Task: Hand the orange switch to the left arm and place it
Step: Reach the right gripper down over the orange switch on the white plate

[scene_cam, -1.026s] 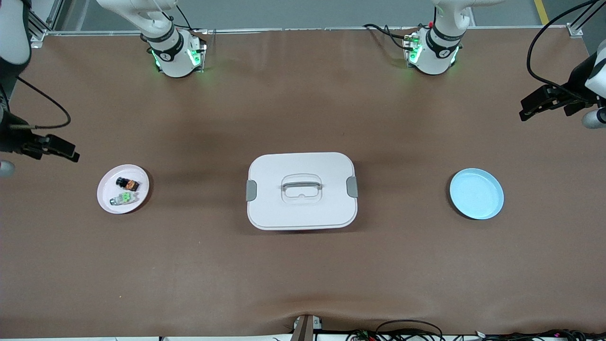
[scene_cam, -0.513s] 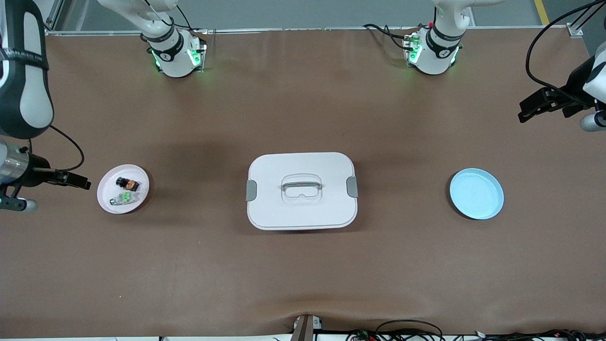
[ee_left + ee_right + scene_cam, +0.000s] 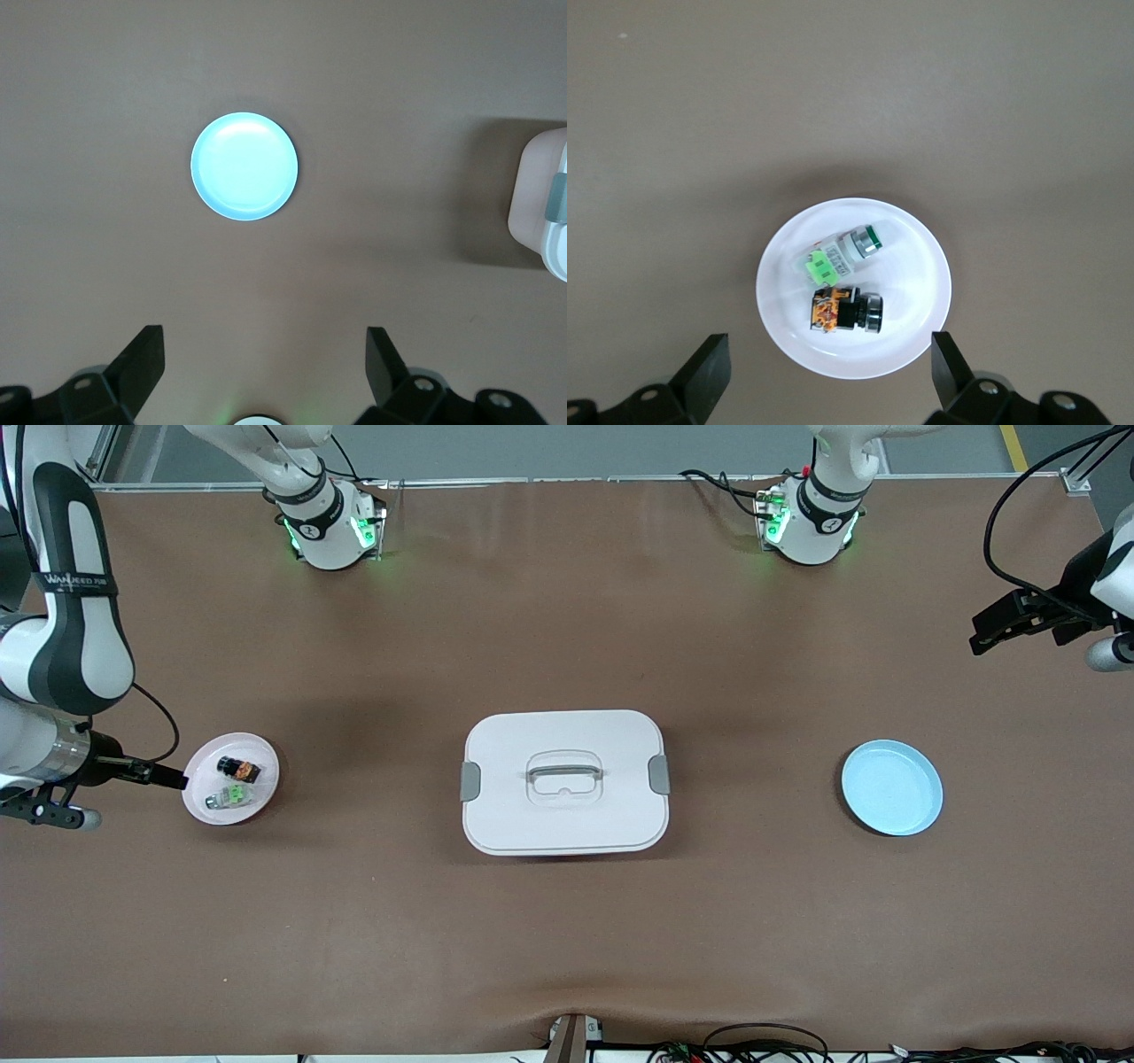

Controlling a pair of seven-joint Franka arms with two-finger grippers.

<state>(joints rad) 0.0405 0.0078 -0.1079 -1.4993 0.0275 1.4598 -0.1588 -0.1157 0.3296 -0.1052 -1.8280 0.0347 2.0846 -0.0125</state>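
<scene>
- Swung in since a second ago: right arm (image 3: 62, 629), now carrying the right tool (image 3: 824, 372) up to the pink plate (image 3: 199, 802) at its own end of the surface; fingers spread wide, nothing held. Left arm unmoved, waiting.
- Brown, matte surface (image 3: 567, 939), faintly rippled at the edge nearest the front camera; grey floor and metal rails past the arm bases, cables along the near edge.
- White box (image 3: 564, 781) at centre, between the two plates, lid shut, grey clasps at both ends.
- Blue plate (image 3: 891, 787) toward the left arm's end, bare; left tool (image 3: 266, 372) up in the air near it, wide apart and holding nothing.
- Orange switch (image 3: 844, 312) lying on its side on the pink plate, beside the green-marked switch (image 3: 843, 252), touching or nearly so.
- Approach step, by the look of it; pick not yet made. Next: lower over the orange switch alone, close without nudging its neighbour, then lift clear of the box for a handover.
</scene>
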